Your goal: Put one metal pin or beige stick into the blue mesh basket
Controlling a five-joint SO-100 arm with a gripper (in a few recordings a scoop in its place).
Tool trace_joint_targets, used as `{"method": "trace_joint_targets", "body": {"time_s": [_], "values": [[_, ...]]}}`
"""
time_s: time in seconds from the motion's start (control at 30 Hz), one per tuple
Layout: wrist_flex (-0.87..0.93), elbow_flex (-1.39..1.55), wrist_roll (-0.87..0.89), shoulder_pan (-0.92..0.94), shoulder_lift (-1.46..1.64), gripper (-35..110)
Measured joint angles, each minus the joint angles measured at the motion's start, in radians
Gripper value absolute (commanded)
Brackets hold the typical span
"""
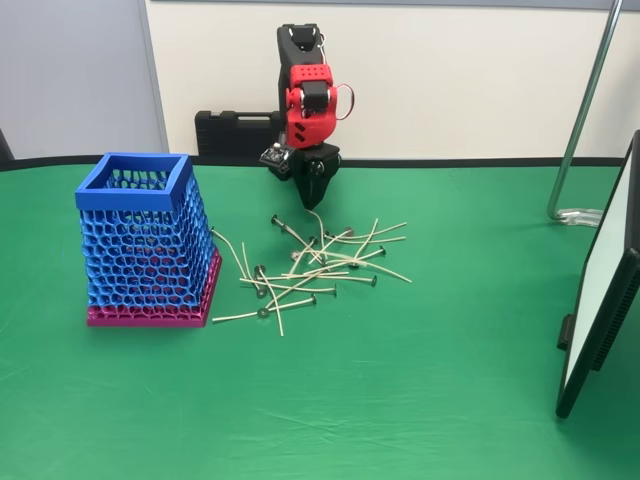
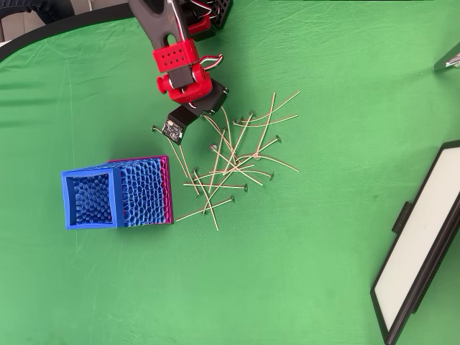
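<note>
The blue mesh basket (image 1: 147,242) (image 2: 115,192) stands upright on its magenta base at the left of the green table. A loose pile of thin beige sticks (image 1: 318,262) (image 2: 233,165) with small dark heads lies to its right. My red and black gripper (image 1: 317,200) (image 2: 208,113) hangs point-down over the far end of the pile, its jaws drawn together. One curved beige stick (image 1: 316,224) rises from the pile to the fingertips and looks pinched there. The gripper is well to the right of the basket and behind it.
A black case (image 1: 235,130) sits against the back wall behind the arm. A white panel with a black frame (image 1: 600,300) (image 2: 424,244) leans at the right edge. A metal stand's foot (image 1: 575,212) rests at the back right. Open green cloth fills the front.
</note>
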Motion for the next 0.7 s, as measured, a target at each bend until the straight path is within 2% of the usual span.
{"method": "trace_joint_targets", "body": {"time_s": [0.47,0.7], "values": [[0.031,-0.054,0.095,-0.048,0.216,1],[0.031,-0.146,0.123,-0.015,0.305,1]]}}
